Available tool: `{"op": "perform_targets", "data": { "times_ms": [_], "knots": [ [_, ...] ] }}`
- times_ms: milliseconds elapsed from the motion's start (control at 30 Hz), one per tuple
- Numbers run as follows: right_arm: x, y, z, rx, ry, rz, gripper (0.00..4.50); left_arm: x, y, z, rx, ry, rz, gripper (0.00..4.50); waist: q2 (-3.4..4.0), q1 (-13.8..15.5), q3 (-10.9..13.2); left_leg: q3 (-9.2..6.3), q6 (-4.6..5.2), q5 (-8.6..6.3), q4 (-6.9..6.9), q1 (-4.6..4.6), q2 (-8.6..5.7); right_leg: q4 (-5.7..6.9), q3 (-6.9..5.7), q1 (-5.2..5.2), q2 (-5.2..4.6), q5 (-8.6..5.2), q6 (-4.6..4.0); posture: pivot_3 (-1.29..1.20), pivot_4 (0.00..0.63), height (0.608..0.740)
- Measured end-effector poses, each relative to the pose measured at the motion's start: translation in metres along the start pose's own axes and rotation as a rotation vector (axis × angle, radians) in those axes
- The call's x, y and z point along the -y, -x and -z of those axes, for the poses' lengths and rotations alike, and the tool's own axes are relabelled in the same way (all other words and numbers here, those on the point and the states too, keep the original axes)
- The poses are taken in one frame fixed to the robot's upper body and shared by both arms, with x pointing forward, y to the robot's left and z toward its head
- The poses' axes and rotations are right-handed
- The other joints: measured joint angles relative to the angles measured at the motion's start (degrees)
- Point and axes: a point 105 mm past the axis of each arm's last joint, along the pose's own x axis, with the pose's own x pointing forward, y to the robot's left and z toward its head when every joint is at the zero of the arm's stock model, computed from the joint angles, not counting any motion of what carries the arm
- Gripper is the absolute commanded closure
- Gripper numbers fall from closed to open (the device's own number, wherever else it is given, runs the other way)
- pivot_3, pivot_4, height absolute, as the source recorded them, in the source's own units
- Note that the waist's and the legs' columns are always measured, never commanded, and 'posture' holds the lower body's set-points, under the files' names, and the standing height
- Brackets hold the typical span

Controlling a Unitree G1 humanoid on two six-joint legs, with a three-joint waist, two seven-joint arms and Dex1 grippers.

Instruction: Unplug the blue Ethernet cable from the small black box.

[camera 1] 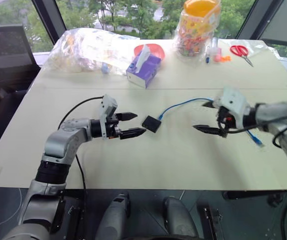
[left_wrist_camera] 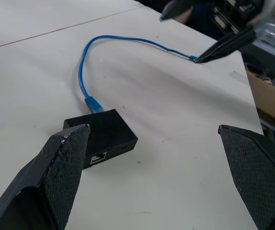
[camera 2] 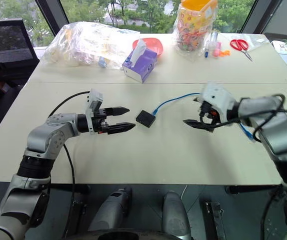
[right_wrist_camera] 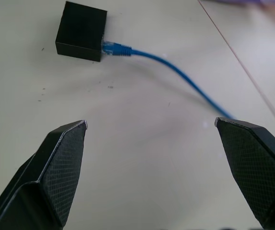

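Note:
The small black box (camera 1: 151,123) lies flat near the middle of the table. The blue Ethernet cable (camera 1: 183,104) is plugged into the box's side by its plug (right_wrist_camera: 112,48). From there it arcs to the right, passes under my right gripper and trails out to a loose plug (camera 1: 256,139). My left gripper (camera 1: 139,124) is open, its fingertips just left of the box, and the box (left_wrist_camera: 104,136) sits close to one finger. My right gripper (camera 1: 200,116) is open a hand's width to the right of the box, above the table, with one finger over the cable.
At the back stand a purple tissue box (camera 1: 143,67), a crumpled plastic bag (camera 1: 88,49), a red bowl (camera 1: 152,48), a jar of colourful sweets (camera 1: 198,27) and red scissors (camera 1: 240,51). A black chair (camera 1: 6,55) stands off the table's left side.

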Motion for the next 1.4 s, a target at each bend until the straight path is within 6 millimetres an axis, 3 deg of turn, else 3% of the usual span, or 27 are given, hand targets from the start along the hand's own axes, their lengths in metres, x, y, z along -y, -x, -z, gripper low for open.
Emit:
{"op": "perform_targets", "data": {
  "times_ms": [200, 300, 400, 733, 867, 967, 1200, 1233, 1400],
  "knots": [
    [0.009, -0.053, -0.026, -0.078, 0.350, -0.172, 0.00, 0.000, 0.007, -0.002, 0.029, -0.008, -0.051, 0.04, 0.03, -0.1, 0.0, -0.01, -0.01, 0.02, -0.07, -0.01, -0.01, 0.12, 0.00, -0.09, 0.03, 0.11, 0.25, 0.00, 0.150, 0.728],
    [0.010, -0.072, -0.035, -0.139, 0.557, -0.251, 0.00, 0.003, 0.009, 0.003, 0.029, 0.001, -0.074, 0.04, 0.02, -0.1, 0.0, -0.02, -0.03, 0.03, -0.06, 0.02, -0.01, 0.19, 0.01, -0.09, 0.05, 0.11, 0.26, 0.00, 0.150, 0.728],
    [0.005, -0.088, -0.044, -0.148, 0.658, -0.321, 0.00, 0.003, 0.012, 0.002, 0.039, 0.002, -0.102, 0.04, 0.02, 0.0, 0.0, -0.05, -0.08, 0.06, -0.05, 0.08, -0.02, 0.38, 0.01, -0.09, 0.06, 0.11, 0.27, 0.00, 0.150, 0.728],
    [0.001, -0.126, -0.048, -0.251, 0.886, -0.388, 0.00, 0.006, 0.017, 0.006, 0.047, 0.004, -0.154, 0.04, 0.03, -1.4, 0.0, -0.23, -0.27, 0.18, -0.07, 0.23, -0.01, 0.83, 0.02, -0.19, 0.17, 0.06, 0.15, 0.00, 0.150, 0.728],
    [0.001, -0.132, -0.052, -0.309, 1.004, -0.401, 0.00, 0.005, 0.018, 0.007, 0.049, 0.002, -0.173, 0.04, 0.05, -1.7, 0.0, -0.26, -0.30, 0.19, -0.09, 0.33, 0.00, 0.96, 0.03, -0.17, 0.21, 0.05, 0.13, 0.00, 0.150, 0.728],
    [0.000, -0.135, -0.052, -0.337, 1.047, -0.415, 0.81, 0.006, 0.019, 0.008, 0.050, 0.001, -0.185, 0.00, 0.05, -1.9, 0.0, -0.27, -0.32, 0.21, -0.09, 0.43, 0.00, 1.01, 0.05, -0.11, 0.22, 0.01, 0.06, 0.00, 0.150, 0.728],
    [-0.011, -0.145, -0.050, -0.408, 1.141, -0.482, 4.26, 0.006, 0.021, 0.011, 0.056, 0.005, -0.217, 0.00, 0.03, -2.9, 0.0, -0.27, -0.37, 0.19, -0.09, 0.94, 0.00, 1.57, 0.17, 0.10, 0.25, -0.13, -0.15, 0.00, 0.150, 0.728],
    [-0.012, -0.146, -0.048, -0.413, 1.141, -0.487, 4.45, 0.006, 0.021, 0.011, 0.059, 0.005, -0.219, 0.00, 0.02, -3.0, 0.0, -0.27, -0.46, 0.14, -0.13, 1.10, 0.00, 1.71, 0.17, 0.16, 0.25, -0.24, -0.22, 0.00, 0.150, 0.728],
    [-0.014, -0.147, -0.052, -0.376, 1.116, -0.472, 4.45, 0.008, 0.021, 0.010, 0.065, 0.001, -0.221, 0.00, 0.03, -3.0, 0.0, -0.40, -0.36, 0.20, -0.19, 1.16, 0.08, 1.93, 0.17, 0.06, 0.40, -0.35, -0.42, 0.00, 0.150, 0.728]
  ]
}}
